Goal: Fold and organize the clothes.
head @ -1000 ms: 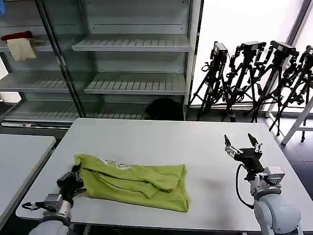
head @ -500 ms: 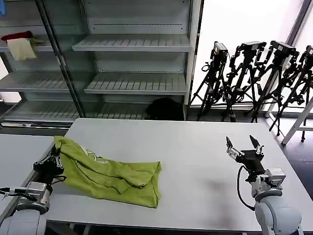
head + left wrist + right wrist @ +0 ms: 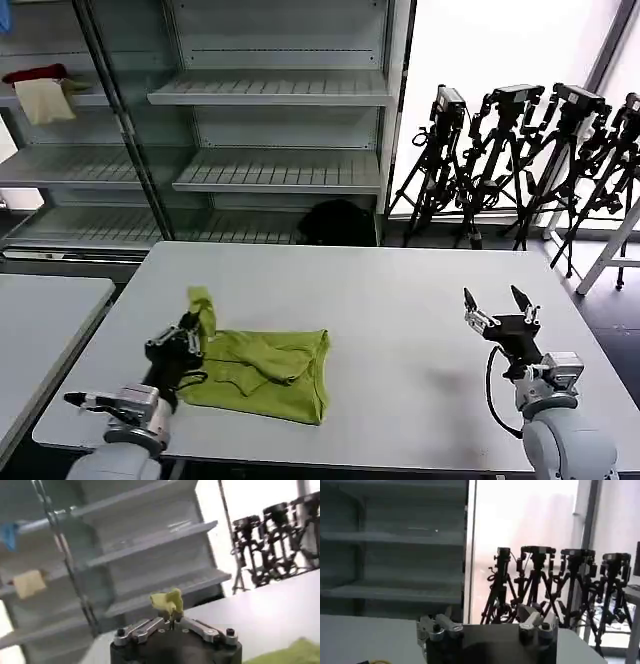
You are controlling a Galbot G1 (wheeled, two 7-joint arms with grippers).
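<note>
T-shirt [image 3: 262,372]: lime-green and rumpled, lying in a loosely folded heap on the white tabletop [image 3: 400,300], in the lower left of centre of the head view; one corner is standing up above the rest of the cloth, at the heap's left end; its right edge is lying as a straight fold
Left pincer [image 3: 197,322]: sitting at the lower left of the head view, well above the tabletop at the T-shirt's left end; it is clenched on the raised corner of the cloth; in the left wrist view [image 3: 171,620] the two metal fingers [image 3: 140,628] are meeting at their tips, with a small tuft of green fabric [image 3: 167,601] sticking up between them
Right pincer [image 3: 498,305]: hanging above the tabletop in the lower right of the head view, well apart from the T-shirt; its fingers are spread and pointing level, away from the robot, gripping nothing; in the right wrist view [image 3: 487,622] the two fingertips are standing far apart
Tabletop: white and bare around the cloth, filling the lower half of the head view
Shelving [image 3: 270,100]: grey metal racks are standing behind the tabletop, in the upper left and centre
Red and cream cloths [image 3: 38,90]: resting on a shelf at the far upper left
Tripods [image 3: 520,160]: a row of black stands is leaning by the bright window, upper right
</note>
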